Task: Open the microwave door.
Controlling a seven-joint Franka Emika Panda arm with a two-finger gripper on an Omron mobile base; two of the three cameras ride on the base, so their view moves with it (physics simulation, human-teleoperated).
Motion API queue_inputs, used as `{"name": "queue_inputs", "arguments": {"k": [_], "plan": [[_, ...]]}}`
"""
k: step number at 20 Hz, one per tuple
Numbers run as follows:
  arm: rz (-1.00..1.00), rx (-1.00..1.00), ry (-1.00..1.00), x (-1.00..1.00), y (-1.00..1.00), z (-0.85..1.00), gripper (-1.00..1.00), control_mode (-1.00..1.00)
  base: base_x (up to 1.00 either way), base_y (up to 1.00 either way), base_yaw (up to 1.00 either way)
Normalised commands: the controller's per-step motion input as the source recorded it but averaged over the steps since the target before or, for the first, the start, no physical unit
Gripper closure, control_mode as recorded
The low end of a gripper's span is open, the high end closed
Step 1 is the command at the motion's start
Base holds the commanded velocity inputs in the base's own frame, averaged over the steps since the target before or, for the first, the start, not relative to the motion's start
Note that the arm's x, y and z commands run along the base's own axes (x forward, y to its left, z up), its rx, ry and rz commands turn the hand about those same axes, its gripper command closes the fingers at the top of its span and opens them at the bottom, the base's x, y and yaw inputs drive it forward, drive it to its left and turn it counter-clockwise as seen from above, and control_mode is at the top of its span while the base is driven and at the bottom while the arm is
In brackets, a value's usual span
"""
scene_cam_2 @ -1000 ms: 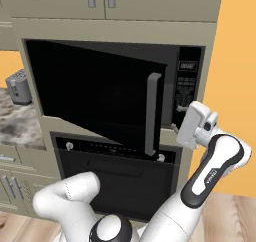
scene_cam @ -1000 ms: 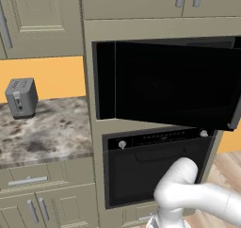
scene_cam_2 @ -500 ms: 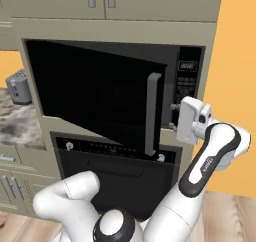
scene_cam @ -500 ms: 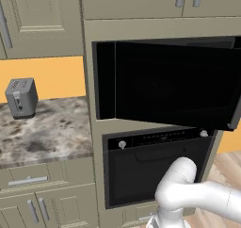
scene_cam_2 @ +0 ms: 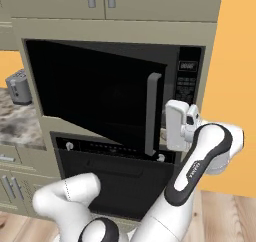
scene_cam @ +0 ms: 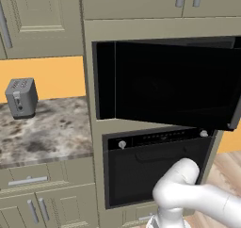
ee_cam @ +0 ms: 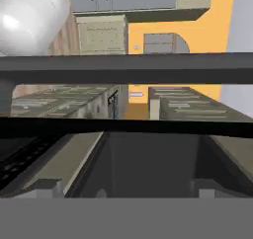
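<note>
- Grey metal toaster (scene_cam: 21, 97) stands at the far left on the marbled countertop (scene_cam: 52, 128), well clear of the work area.
- The microwave (scene_cam_2: 115, 93) is built into beige cabinetry (scene_cam: 141, 28), directly above the black oven (scene_cam: 155, 166) with its round knobs.
- The microwave door (scene_cam_2: 95, 93), a glossy black glass panel, is hinged on its left edge. Its free right edge stands out from the cabinet face, so the door is partly open.
- The vertical grey bar handle (scene_cam_2: 151, 113) runs along that free edge, just left of the button panel (scene_cam_2: 186, 83).
- The gripper (scene_cam_2: 170, 126) sits at the right of the handle, close beside it. In the hand view a dark bar (ee_cam: 126, 67) crosses just in front of the camera; this is judged to be the handle.
- Finger state: cannot be determined. The tips are not resolved in the hand view, and the right base view does not show whether they enclose the handle.
- Progress, as a judgement: the latch is released and the door is swung through a modest angle. Remaining: swing the door wider until the cavity is fully exposed.
</note>
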Motion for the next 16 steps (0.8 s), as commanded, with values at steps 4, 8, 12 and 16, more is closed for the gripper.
{"name": "queue_inputs", "arguments": {"k": [4,8,12,16], "plan": [[0.12,0.00,0.10,-1.00,0.43,0.00,-1.00,-1.00,0.00,0.00,0.00],[0.15,0.00,0.14,-0.64,0.85,0.00,-1.00,-1.00,0.00,0.00,0.00],[0.18,0.00,0.15,-0.46,1.00,0.00,-1.00,-1.00,0.00,0.00,0.00],[0.21,0.00,0.11,-0.61,1.00,0.00,-1.00,-1.00,0.00,0.00,0.00]]}}
